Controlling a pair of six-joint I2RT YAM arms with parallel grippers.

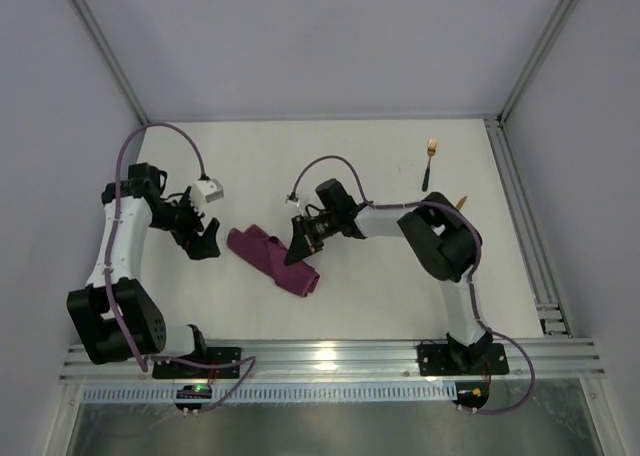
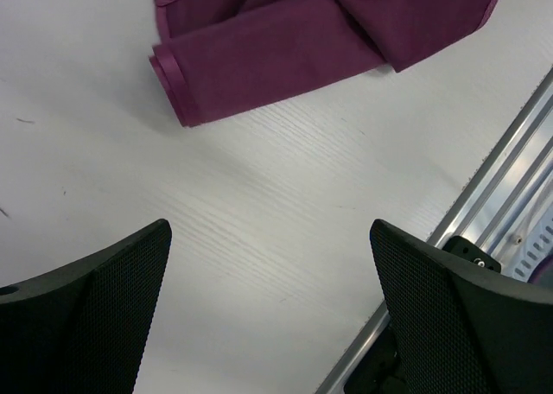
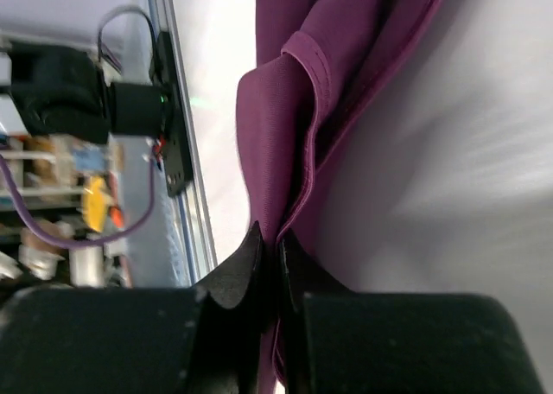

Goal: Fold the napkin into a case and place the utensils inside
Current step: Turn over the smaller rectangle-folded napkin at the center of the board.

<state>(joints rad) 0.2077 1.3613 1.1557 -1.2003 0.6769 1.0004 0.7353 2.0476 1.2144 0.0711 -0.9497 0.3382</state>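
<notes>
The magenta-purple napkin (image 1: 270, 258) lies bunched into a long, loosely folded bundle on the white table between the arms. My right gripper (image 1: 297, 252) is at its right side. In the right wrist view the jaws (image 3: 270, 243) are shut on a hemmed fold of the napkin (image 3: 285, 117). My left gripper (image 1: 205, 238) stands open just left of the bundle and holds nothing. Its view shows bare table between its fingers (image 2: 104, 316) and the napkin (image 2: 294, 48) beyond them. The gold fork (image 1: 430, 161) lies at the far right. Only the knife's gold tip (image 1: 461, 201) shows behind the right arm.
An aluminium rail (image 1: 330, 356) runs along the near edge of the table, and it also shows in the left wrist view (image 2: 501, 178). Another rail (image 1: 525, 216) borders the right side. Grey walls enclose the left, back and right.
</notes>
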